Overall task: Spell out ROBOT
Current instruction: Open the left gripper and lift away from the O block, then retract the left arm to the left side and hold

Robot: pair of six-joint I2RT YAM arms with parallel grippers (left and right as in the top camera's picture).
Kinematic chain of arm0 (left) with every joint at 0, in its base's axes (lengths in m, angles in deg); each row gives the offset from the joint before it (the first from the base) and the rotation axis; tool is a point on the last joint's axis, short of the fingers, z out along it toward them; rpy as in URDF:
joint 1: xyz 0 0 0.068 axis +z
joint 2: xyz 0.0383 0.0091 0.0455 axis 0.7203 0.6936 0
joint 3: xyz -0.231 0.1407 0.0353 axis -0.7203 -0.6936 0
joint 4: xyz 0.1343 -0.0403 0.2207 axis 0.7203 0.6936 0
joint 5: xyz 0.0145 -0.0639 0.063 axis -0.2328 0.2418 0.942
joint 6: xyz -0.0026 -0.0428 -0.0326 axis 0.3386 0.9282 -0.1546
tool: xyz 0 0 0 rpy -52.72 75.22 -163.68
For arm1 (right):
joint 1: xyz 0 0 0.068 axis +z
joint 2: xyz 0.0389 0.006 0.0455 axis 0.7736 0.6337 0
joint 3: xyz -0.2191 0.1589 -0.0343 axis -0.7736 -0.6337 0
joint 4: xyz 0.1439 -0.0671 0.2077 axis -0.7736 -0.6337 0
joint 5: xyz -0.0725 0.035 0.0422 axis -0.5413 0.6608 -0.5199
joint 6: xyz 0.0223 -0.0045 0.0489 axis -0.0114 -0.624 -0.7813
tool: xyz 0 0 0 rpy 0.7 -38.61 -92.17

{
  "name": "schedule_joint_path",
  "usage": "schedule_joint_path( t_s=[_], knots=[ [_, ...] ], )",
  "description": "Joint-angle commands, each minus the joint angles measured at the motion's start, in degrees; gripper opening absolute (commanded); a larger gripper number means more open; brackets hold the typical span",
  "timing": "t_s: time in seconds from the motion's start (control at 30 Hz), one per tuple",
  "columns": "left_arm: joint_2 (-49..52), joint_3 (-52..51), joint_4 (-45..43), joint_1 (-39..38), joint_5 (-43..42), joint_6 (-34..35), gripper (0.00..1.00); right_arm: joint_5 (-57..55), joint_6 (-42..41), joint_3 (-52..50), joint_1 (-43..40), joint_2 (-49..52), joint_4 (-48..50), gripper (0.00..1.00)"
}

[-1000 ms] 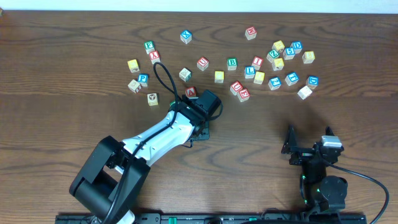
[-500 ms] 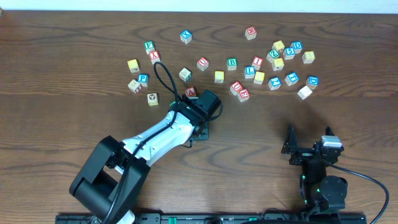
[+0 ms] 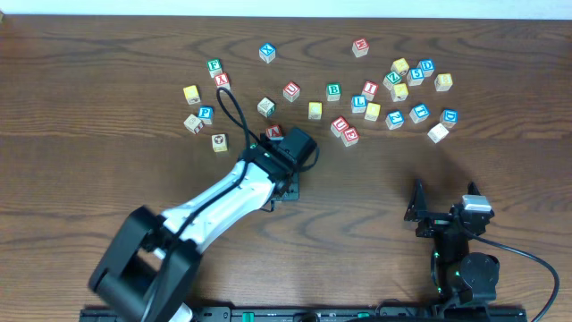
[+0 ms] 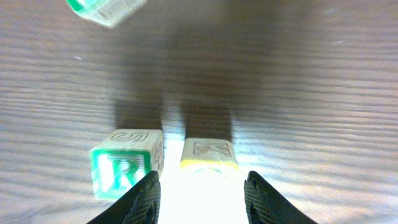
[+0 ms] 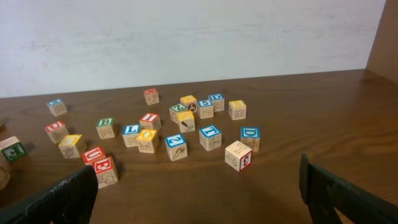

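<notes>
Cubes needed for the word lie in two places on the counter [image 3: 80, 179]. In the left wrist view, the green R cube [image 4: 124, 171] and a pale yellow cube [image 4: 208, 155] with a K on a side face stand side by side. A narrow gap separates them, and the R is on the left in that view. The left tool [image 4: 202, 200] hangs over the pale yellow cube with one finger on either side of it. The fingers stand a little wider than the cube and do not appear to press on it, so the tool grips nothing. From overhead, the left arm covers this pair, which lies nearer the robot than the other blocks. The green B cube [image 3: 333, 90] sits farther back amid the loose scatter, with a second yellow block [image 3: 315, 109] just in front of it and to its left. Several blue-lettered blocks lie in the cluster to the right, their letters too small to read with certainty. The right tool [image 5: 196, 180] sits low at the near right, well apart from every block, its fingers spread wide and holding nothing.
</notes>
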Motion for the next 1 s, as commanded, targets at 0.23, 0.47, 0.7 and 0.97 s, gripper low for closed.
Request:
schedule_joint_path(
  t_s=[0.23, 0.47, 0.7, 0.97],
  knots=[
    [-19.32, 5.44, 3.76, 0.26, 1.66, -6.84, 0.52, 0.09, -0.66, -0.07, -0.35, -0.31, -0.22, 0.99],
    [-30.6, 5.44, 10.54, 5.42, 5.68, -7.3, 0.56, 0.09, -0.66, -0.07, -0.35, -0.31, -0.22, 0.99],
    [-34.05, 5.44, 16.96, 11.98, 5.64, -7.48, 0.56, 0.09, -0.63, -0.07, -0.35, -0.31, -0.22, 0.99],
    [-33.92, 5.44, 17.84, 12.85, 5.6, -7.21, 0.56, 0.09, -0.66, -0.07, -0.35, -0.31, -0.22, 0.99]
  ],
)
